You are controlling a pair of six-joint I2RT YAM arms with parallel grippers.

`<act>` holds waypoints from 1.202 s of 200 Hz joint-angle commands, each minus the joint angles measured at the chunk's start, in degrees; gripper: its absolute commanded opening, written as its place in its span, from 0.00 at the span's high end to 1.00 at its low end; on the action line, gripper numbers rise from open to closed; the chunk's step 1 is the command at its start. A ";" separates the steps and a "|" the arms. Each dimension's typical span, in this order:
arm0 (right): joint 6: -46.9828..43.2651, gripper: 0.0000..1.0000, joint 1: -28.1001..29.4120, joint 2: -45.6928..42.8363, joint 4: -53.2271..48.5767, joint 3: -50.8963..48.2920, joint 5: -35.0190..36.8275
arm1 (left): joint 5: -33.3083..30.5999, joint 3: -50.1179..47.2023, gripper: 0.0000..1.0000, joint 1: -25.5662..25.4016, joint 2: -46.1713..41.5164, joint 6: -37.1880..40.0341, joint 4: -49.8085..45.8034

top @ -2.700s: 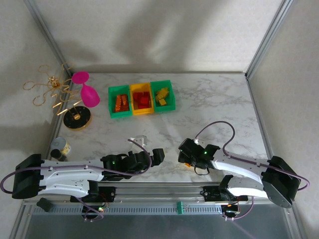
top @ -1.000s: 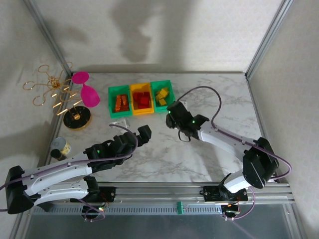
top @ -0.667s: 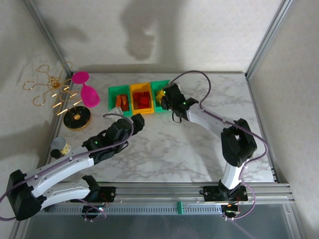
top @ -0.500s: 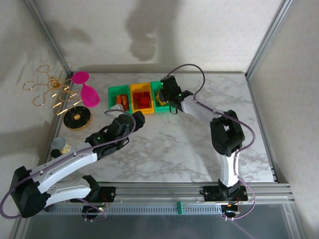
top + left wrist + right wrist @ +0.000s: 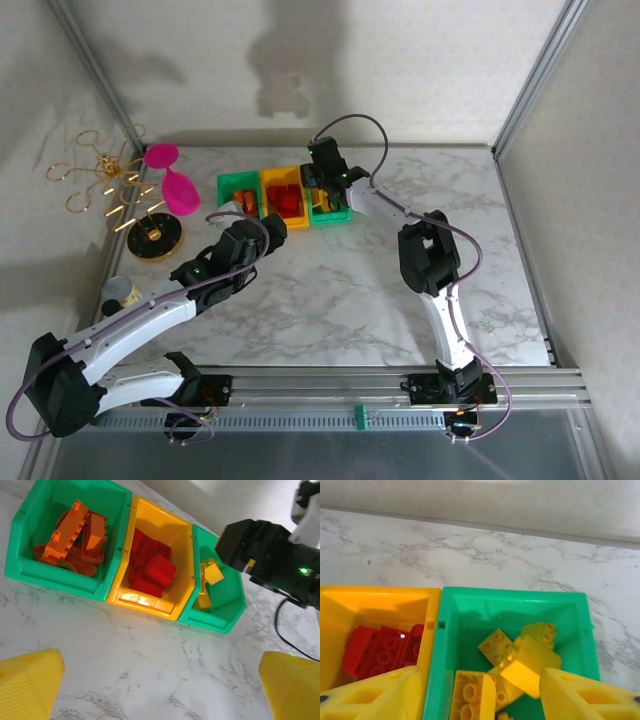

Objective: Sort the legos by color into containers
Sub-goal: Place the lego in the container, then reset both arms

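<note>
Green bins (image 5: 50,577): I count two.
Yellow bin (image 5: 145,602): one, between the green pair.
Orange bricks (image 5: 75,535): about four, heaped; I can't be exact.
Red bricks (image 5: 152,567): piled too tight for me to count.
Yellow bricks (image 5: 495,647): at least five.
Pink goblet (image 5: 175,182): one.
Gold wire stand (image 5: 105,180): one.
Tin (image 5: 122,297): one, at the worktop's left edge.

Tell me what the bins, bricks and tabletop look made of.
The bins look like glossy moulded plastic: bright highlights on smooth walls. The bricks look like hard shiny plastic, with moulded studs. The tabletop is grey-veined white, marble or a marble-look laminate; can't tell.
</note>
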 commanded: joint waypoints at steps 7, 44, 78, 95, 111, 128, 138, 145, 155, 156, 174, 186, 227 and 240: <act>0.68 0.31 -0.76 -12.70 2.88 -7.58 -0.10 | -0.53 -0.81 0.00 0.50 -3.43 0.87 -0.09; 4.05 0.15 -2.11 -25.87 4.73 -22.21 0.33 | -2.28 -2.44 0.00 0.85 -7.59 0.90 -3.03; 7.53 0.01 -6.03 -37.55 8.10 -37.99 2.16 | -9.45 -4.23 0.00 2.35 -11.50 2.00 -6.97; 8.99 0.01 -9.19 -43.13 10.60 -45.81 3.78 | -14.62 -6.08 0.00 4.29 -13.51 2.48 -8.02; 9.10 0.02 -11.84 -47.57 12.59 -52.35 8.86 | -19.96 -8.79 0.00 6.90 -15.58 2.99 -6.86; 7.99 0.01 -15.11 -52.00 16.29 -59.73 12.98 | -23.35 -12.20 0.00 10.82 -17.94 5.00 -2.39; 7.10 0.01 -17.33 -54.51 19.80 -64.82 14.85 | -25.39 -15.17 0.00 12.77 -18.86 7.94 2.27; 6.41 0.01 -19.03 -56.08 22.79 -67.84 15.43 | -26.92 -17.34 0.00 14.24 -19.19 9.70 5.55; 5.11 0.01 -21.51 -57.67 27.10 -71.85 15.75 | -28.31 -19.85 0.00 16.75 -19.06 12.31 10.41; 4.94 0.01 -21.74 -57.76 27.52 -72.30 15.80 | -28.32 -20.12 0.00 16.98 -18.95 12.31 10.95; 2.01 0.01 -25.13 -57.70 34.83 -77.46 16.30 | -26.68 -23.56 0.00 21.18 -16.85 18.92 20.36; 0.90 0.01 -27.28 -55.94 38.78 -79.27 15.94 | -26.98 -25.56 0.00 22.66 -14.59 23.03 26.73; -1.83 0.01 -32.52 -50.44 55.91 -85.85 9.83 | -18.12 -36.83 0.00 26.88 -6.54 34.94 56.29; -3.49 0.02 -32.93 -47.58 60.75 -86.87 8.67 | -13.81 -39.39 0.00 28.14 -2.85 36.47 65.65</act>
